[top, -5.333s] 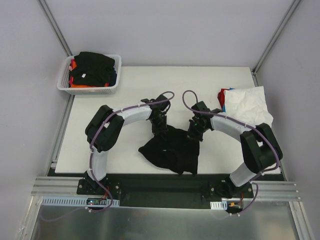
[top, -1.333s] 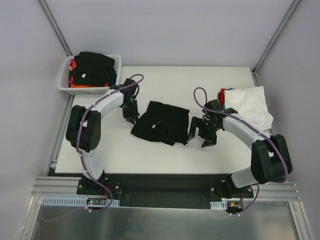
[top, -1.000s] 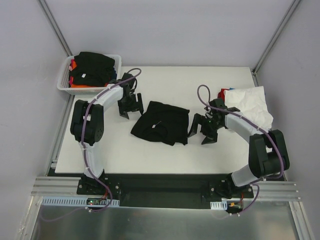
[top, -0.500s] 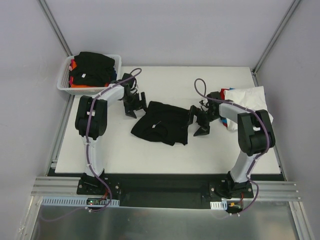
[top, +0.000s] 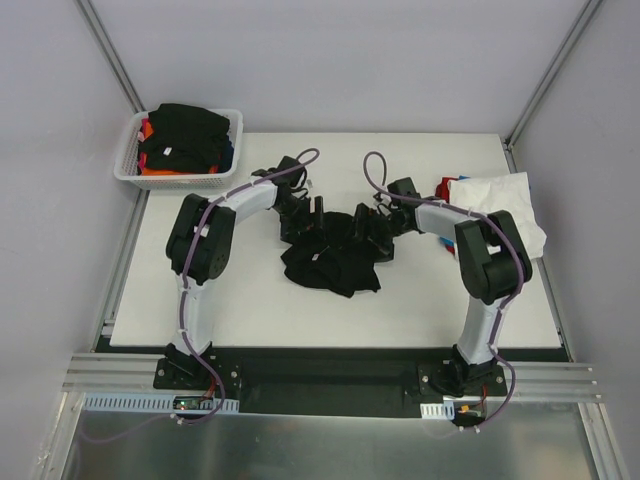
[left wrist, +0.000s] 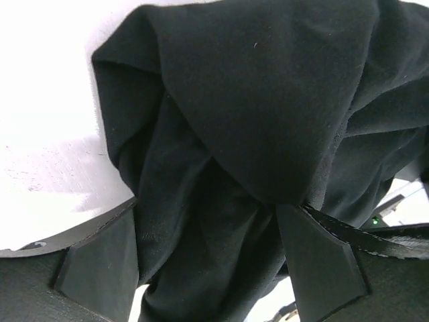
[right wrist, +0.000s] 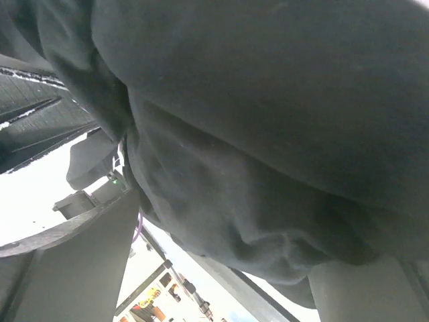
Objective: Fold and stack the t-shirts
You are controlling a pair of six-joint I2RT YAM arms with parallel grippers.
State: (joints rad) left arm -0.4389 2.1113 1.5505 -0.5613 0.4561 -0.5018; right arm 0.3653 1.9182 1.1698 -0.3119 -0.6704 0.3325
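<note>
A black t-shirt (top: 330, 258) lies bunched up in the middle of the table (top: 420, 290). My left gripper (top: 306, 220) presses into its far left edge and my right gripper (top: 371, 228) into its far right edge. In the left wrist view the black t-shirt (left wrist: 255, 114) fills the gap of the left gripper (left wrist: 206, 209), whose jaws stand wide apart. The right gripper (right wrist: 228, 235) is also open, with the shirt's dark cloth (right wrist: 268, 121) draped between and above its fingers. A white t-shirt (top: 497, 212) lies on red and blue ones (top: 444, 190) at the right.
A white mesh basket (top: 127, 172) at the table's far left corner holds more black (top: 185, 135) and orange cloth. Slanted frame posts rise behind both far corners. The two arms curve inward and nearly meet over the middle.
Both grippers have swept inward from either side onto the black t-shirt. The shirt, spread flatter before, is now pushed into a narrower heap between them.
</note>
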